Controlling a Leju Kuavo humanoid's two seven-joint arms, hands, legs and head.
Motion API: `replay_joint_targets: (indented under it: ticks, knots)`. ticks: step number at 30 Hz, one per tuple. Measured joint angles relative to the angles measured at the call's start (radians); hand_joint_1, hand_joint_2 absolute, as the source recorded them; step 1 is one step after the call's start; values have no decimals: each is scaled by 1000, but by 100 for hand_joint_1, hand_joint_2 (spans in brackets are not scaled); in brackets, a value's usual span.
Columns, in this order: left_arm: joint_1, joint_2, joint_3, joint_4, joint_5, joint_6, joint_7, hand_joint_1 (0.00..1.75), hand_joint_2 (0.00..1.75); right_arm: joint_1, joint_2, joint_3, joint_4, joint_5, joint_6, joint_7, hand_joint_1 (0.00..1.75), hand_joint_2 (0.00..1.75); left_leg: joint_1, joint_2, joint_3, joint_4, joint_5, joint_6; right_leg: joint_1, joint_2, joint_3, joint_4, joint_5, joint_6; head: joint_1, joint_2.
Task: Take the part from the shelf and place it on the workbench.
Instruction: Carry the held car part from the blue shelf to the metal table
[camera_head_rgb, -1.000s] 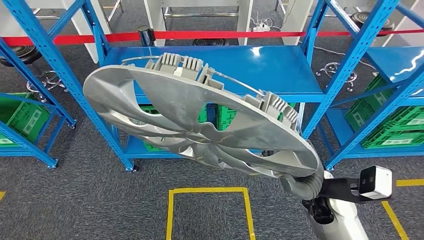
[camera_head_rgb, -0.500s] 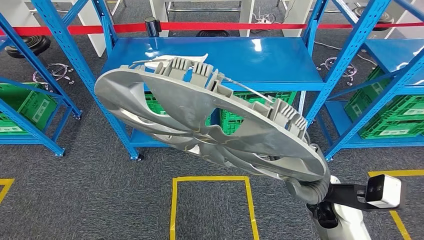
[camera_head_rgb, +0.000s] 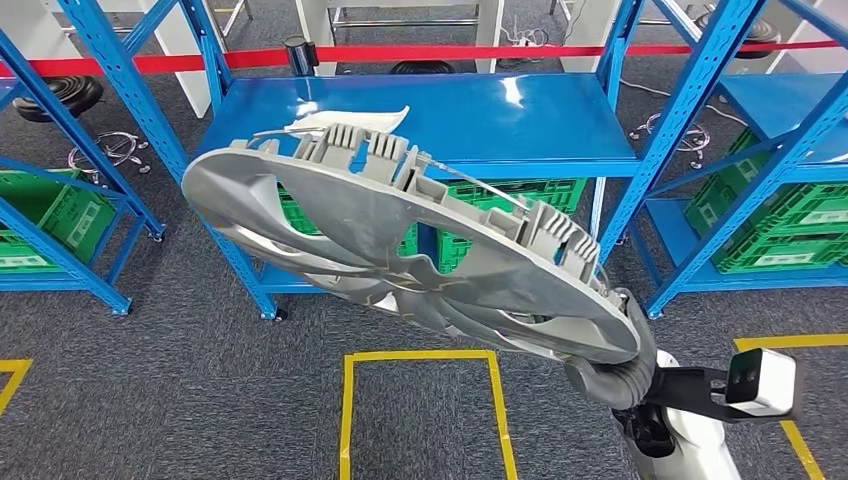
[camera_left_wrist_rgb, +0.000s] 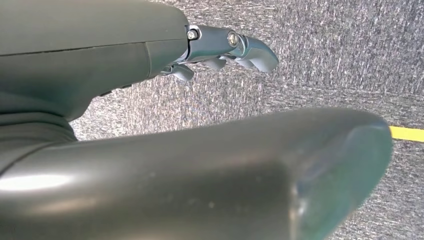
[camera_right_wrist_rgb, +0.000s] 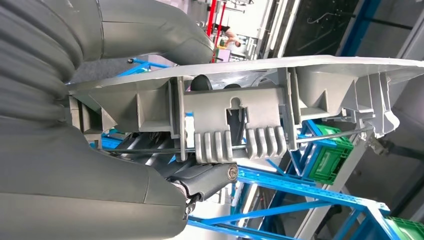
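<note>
Simply unlettered hubcap (camera_head_rgb: 400, 245), right robot hand (camera_head_rgb: 610, 375)

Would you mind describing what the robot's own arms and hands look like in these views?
The right hand has a grey ribbed cover at the wrist on a silver forearm, with a black bracket carrying a white boxy camera. The left hand shows smooth dark grey shells, a thick grey thumb and bluish-grey fingers with small silver screws.

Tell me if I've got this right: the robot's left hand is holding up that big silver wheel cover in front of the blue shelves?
Not quite. It is the right hand that holds the silver wheel cover by its rim, as the head view shows, with the arm coming in at lower right. The left hand hangs over the grey carpet holding nothing. The rest is right: the cover is up in front of the blue shelves.
</note>
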Motion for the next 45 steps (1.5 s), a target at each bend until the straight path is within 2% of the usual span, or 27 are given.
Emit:
replay_joint_targets:
  ticks: [2,3,5,6,7,8,9,11,13,16,18,21,22,23,25,26,27,29,31,33,35,37,38,40,42,44,45]
  knots:
    - [-1,-3,1,0,0,-2,2,0,0,2,0,-4,-6,0,0,2,175,175,6,5,4,-11,4,6,1,3,-11,41,-22,10,2,0]
    - [-2,-5,3,0,-1,-2,3,0,0,3,0,-8,-9,0,0,3,175,175,9,9,5,-16,7,9,0,4,-28,84,-48,15,4,0]
    - [-3,-6,5,0,-1,-2,6,0,0,6,0,-15,-13,0,0,3,175,175,11,19,2,-16,7,11,-8,7,-85,202,-116,24,9,0]
    - [-3,-7,7,0,-1,-2,6,0,0,9,0,-17,-14,2,0,1,175,175,12,24,0,-15,7,10,-13,7,-112,253,-140,29,9,0]
    - [-2,-8,8,0,-1,-2,7,0,0,13,0,-19,-16,4,0,-1,175,175,13,31,-3,-13,7,9,-18,7,-127,279,-145,34,10,0]
    - [-3,-9,10,0,-1,-2,7,0,0,17,0,-20,-19,8,0,-3,175,175,16,37,-7,-9,7,7,-24,6,-125,269,-129,38,10,0]
    - [-3,-11,12,0,-1,-2,7,0,0,20,0,-22,-23,11,0,-5,175,175,19,44,-11,-3,6,4,-29,1,-105,222,-97,43,11,0]
    - [-3,-12,15,0,-1,-1,7,0,0,21,0,-26,-32,15,1,-8,175,175,24,58,-19,13,3,-10,-35,-29,-47,89,-32,49,13,0]
    - [-3,-12,16,-1,-1,0,7,0,0,22,0,-29,-40,15,1,-9,175,175,24,70,-23,22,2,-27,-35,-47,-25,28,-6,39,14,0]
    - [-3,-15,17,-2,-6,1,8,0,0,23,-1,-35,-48,16,2,-10,175,175,29,88,-21,19,8,-51,-30,-22,-41,30,9,10,12,0]
    - [-3,-17,17,-1,-11,2,11,0,0,22,-1,-38,-52,17,2,-11,175,175,33,60,-38,62,-30,-62,-32,-4,-50,27,23,-4,9,0]
    - [-1,-17,21,-1,-15,2,14,0,0,21,-1,-40,-54,20,3,-12,175,175,32,2,-108,255,-146,-66,-30,26,-66,28,36,-13,1,0]
    - [-1,-17,22,-1,-14,2,15,0,0,22,-1,-41,-54,21,3,-12,175,175,31,-3,-120,298,-163,-64,-28,37,-69,28,38,-13,0,0]
    - [-1,-18,22,-1,-14,2,15,0,0,22,-1,-42,-54,22,3,-12,175,175,30,-7,-114,303,-160,-61,-27,49,-72,29,40,-12,-1,0]
    - [-1,-19,23,0,-14,2,15,0,0,22,-1,-43,-55,24,3,-12,175,175,29,-25,-47,198,-108,-50,-25,73,-74,31,42,-10,-2,0]
    - [-1,-18,23,0,-14,2,15,0,0,21,-1,-43,-55,24,3,-13,175,175,30,-53,-5,125,-87,-43,-25,84,-75,31,43,-7,-1,0]
    - [-1,-18,23,0,-14,3,15,0,0,20,-1,-44,-56,24,3,-13,175,175,30,-75,26,67,-74,-40,-26,94,-78,33,45,-2,-1,0]
    - [-2,-17,23,0,-14,3,15,0,0,20,-1,-44,-57,24,3,-13,175,175,27,-98,49,22,-74,-37,-32,115,-88,32,50,12,-1,0]
    - [-3,-19,23,0,-14,3,15,0,0,21,-3,-45,-58,24,3,-12,175,175,25,-73,50,16,-69,-29,-37,129,-95,31,54,27,-2,0]
    - [-4,-21,24,0,-14,3,13,0,0,17,-6,-46,-58,24,3,-13,175,175,29,-45,52,7,-65,-15,-32,92,-115,67,31,36,2,0]
    - [-2,-22,25,0,-14,3,11,0,0,13,-8,-48,-58,24,3,-14,175,175,29,-14,52,4,-65,-5,-29,38,-170,180,-30,40,8,0]
    - [-1,-22,27,0,-15,3,10,0,0,14,-9,-52,-58,31,3,-14,175,175,28,15,50,5,-66,-3,-30,22,-224,295,-73,46,10,0]
    - [-2,-22,28,0,-15,3,10,0,0,15,-9,-55,-58,36,3,-13,175,175,27,29,49,7,-66,-3,-31,19,-229,308,-70,48,10,0]
    - [-4,-22,30,0,-16,3,13,0,0,15,-11,-61,-58,46,3,-11,175,175,27,54,48,11,-68,-5,-31,5,-178,220,-17,47,12,0]
    - [-5,-22,31,0,-16,3,18,0,0,15,-14,-63,-60,53,3,-13,175,175,24,76,48,19,-72,-13,-28,-36,-104,84,29,39,14,0]
    - [-6,-21,32,0,-16,2,20,0,0,15,-15,-64,-62,59,3,-18,175,175,20,93,50,23,-75,-24,-23,-55,-79,31,40,27,14,0]
    - [-7,-21,33,0,-16,2,22,0,0,15,-16,-64,-62,64,3,-21,175,175,19,103,52,21,-75,-31,-21,-44,-82,31,44,22,13,0]
